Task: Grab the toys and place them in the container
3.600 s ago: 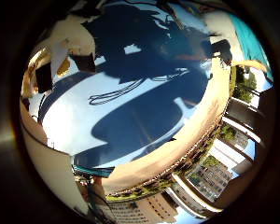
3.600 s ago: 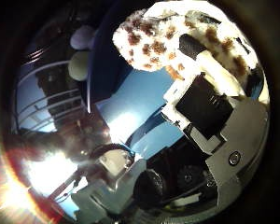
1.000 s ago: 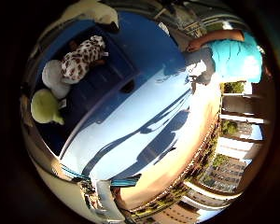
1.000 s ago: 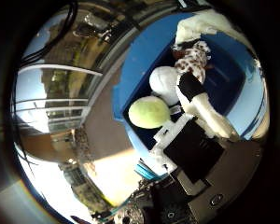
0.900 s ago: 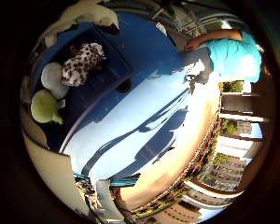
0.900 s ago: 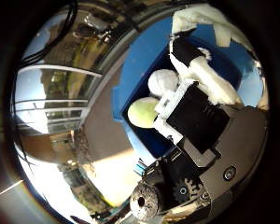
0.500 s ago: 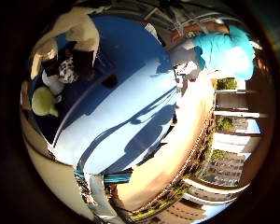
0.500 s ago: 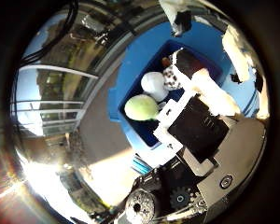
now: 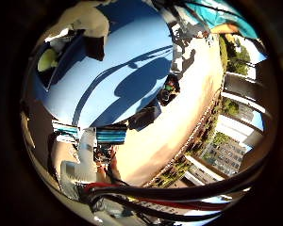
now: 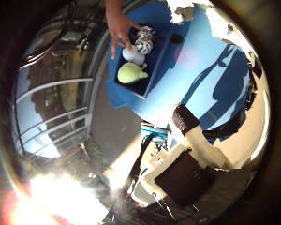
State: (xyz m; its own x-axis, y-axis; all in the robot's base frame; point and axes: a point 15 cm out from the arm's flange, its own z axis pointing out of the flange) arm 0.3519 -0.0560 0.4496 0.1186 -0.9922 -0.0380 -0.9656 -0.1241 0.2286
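Note:
A blue container [image 10: 157, 58] stands at the end of the blue table [image 10: 225, 80]. In it lie a green toy [image 10: 131, 72], a white toy [image 10: 138, 56] and a brown-spotted plush toy [image 10: 144, 39]. My right hand [image 10: 192, 141] is well away from the container, over the table, its fingers [image 10: 190, 123] relaxed with nothing between them. A person's hand [image 10: 116, 28] reaches to the container's rim by the spotted toy. The little finger side palm view shows the green toy [image 9: 49, 59] in the container, past one of my fingers [image 9: 87, 21].
A small dark object [image 9: 168, 90] lies near the table's edge. A tan floor [image 9: 174, 132] runs beside the table, with railings [image 10: 47, 112] and buildings [image 9: 217, 155] beyond. A person in a teal top [image 9: 217, 9] is at the table's far side.
The views have pulled back from the container, so it now looks small and far. The spotted toy left my fingers and lies in the container. A person's hand has come to the container.

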